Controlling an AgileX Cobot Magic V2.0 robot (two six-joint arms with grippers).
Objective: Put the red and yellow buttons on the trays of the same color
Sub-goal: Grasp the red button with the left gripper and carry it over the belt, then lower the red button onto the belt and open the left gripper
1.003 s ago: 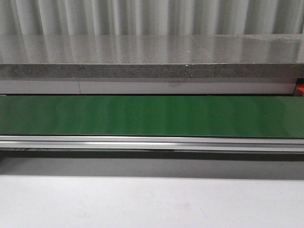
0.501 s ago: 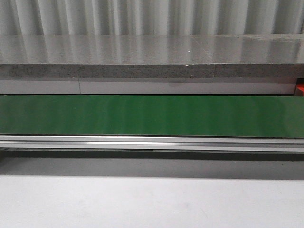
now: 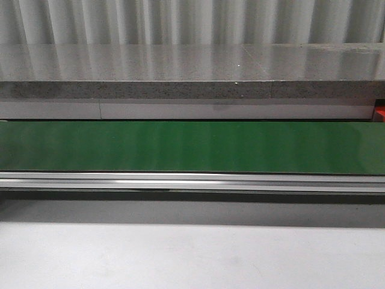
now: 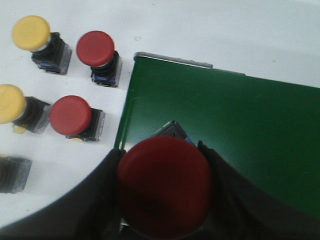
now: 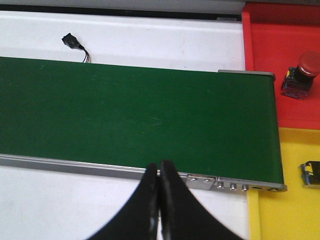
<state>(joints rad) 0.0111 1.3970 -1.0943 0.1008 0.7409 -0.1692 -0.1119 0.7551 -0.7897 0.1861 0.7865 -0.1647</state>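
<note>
A corrugated grey wall [image 3: 192, 21] backs a speckled stone ledge [image 3: 192, 72], and below it a green belt [image 3: 192, 147] runs across the front view above a pale tabletop [image 3: 192, 259]. That view shows neither arm and no button; only a red sliver [image 3: 380, 112] at the belt's right end.

The left wrist view shows what it misses: the left end effector [image 4: 162, 200] is clamped on a red button [image 4: 165, 185], its dark fingers [image 4: 97, 200] pressed to both sides of the cap, over the belt's end [image 4: 225, 130]. Beside the belt on the white tabletop [image 4: 200, 25] stand two more red buttons [image 4: 95, 48] [image 4: 70, 115] and two yellow buttons [image 4: 31, 32] [image 4: 10, 103]; a dark blurred block [image 4: 14, 174] lies near them.

The right wrist view alone shows the trays: a red tray [image 5: 280, 30] holding one red-capped button [image 5: 300, 75], and a yellow tray [image 5: 290, 200] with a metal piece [image 5: 310, 175] at the frame edge. The right end effector [image 5: 160, 175] is closed, fingers touching, empty, at the belt's near rail. A small black connector [image 5: 72, 41] lies beyond the belt.
</note>
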